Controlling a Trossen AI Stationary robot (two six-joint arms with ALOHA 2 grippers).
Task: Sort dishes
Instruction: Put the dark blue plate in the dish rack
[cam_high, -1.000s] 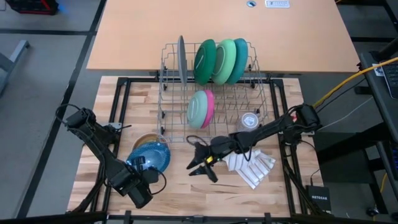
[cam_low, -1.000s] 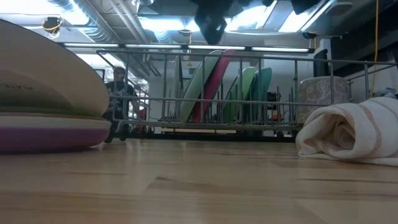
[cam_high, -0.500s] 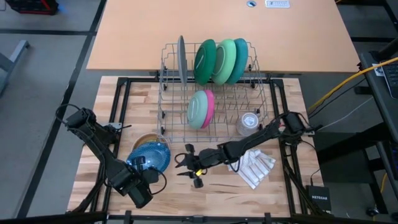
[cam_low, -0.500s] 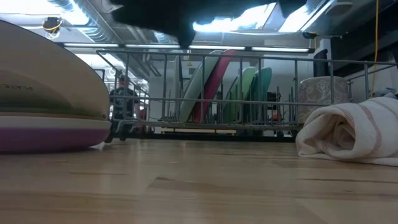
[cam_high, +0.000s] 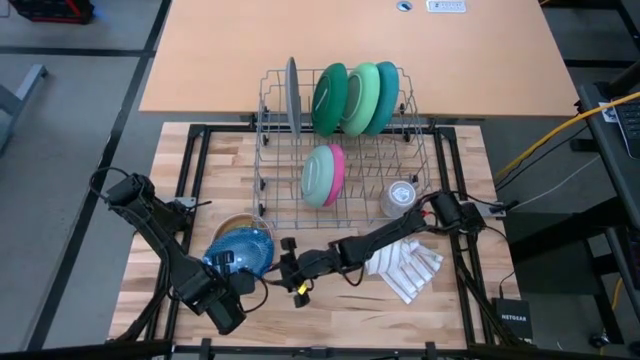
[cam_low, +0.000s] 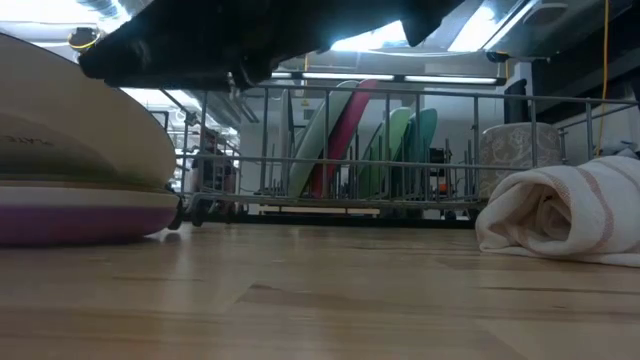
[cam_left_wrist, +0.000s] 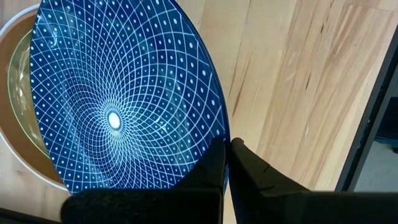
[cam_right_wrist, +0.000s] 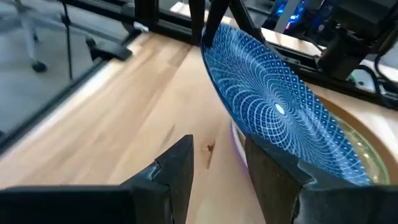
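While the left gripper (cam_high: 228, 283) pinches the near rim of the blue patterned plate (cam_high: 243, 252) with its fingers fully closed and tips that plate up off the stack, the right gripper (cam_high: 289, 272) sits just beside the plate's raised edge at about three o'clock of it, fingers partly open and empty. In the right wrist view the tilted blue patterned plate (cam_right_wrist: 280, 118) stands directly ahead of the open fingers (cam_right_wrist: 177, 171), its free rim lined up with the gap.

Step in hand, as judged: a handover of the top plate from left to right, for loading into the rack. The next move calls for the right gripper to ease forward until the rim sits between its fingers, close, and only then for the left to release.

Under the blue plate lie a brown dish (cam_high: 228, 226) and, seen in the low view, a purple dish (cam_low: 80, 215) with a pale one on it.

Edges and room: bare wood lies open at six o'clock of the right gripper. A striped cloth (cam_high: 408, 266) lies under the right forearm at three o'clock. Beyond, at twelve o'clock, the wire rack (cam_high: 262, 185) holds a light green and pink pair (cam_high: 322, 174), with free slots on either side. A glass cup (cam_high: 400, 196) stands at its right near corner. The far row is taken by a grey plate (cam_high: 292, 94) and three green-to-teal dishes (cam_high: 352, 97).
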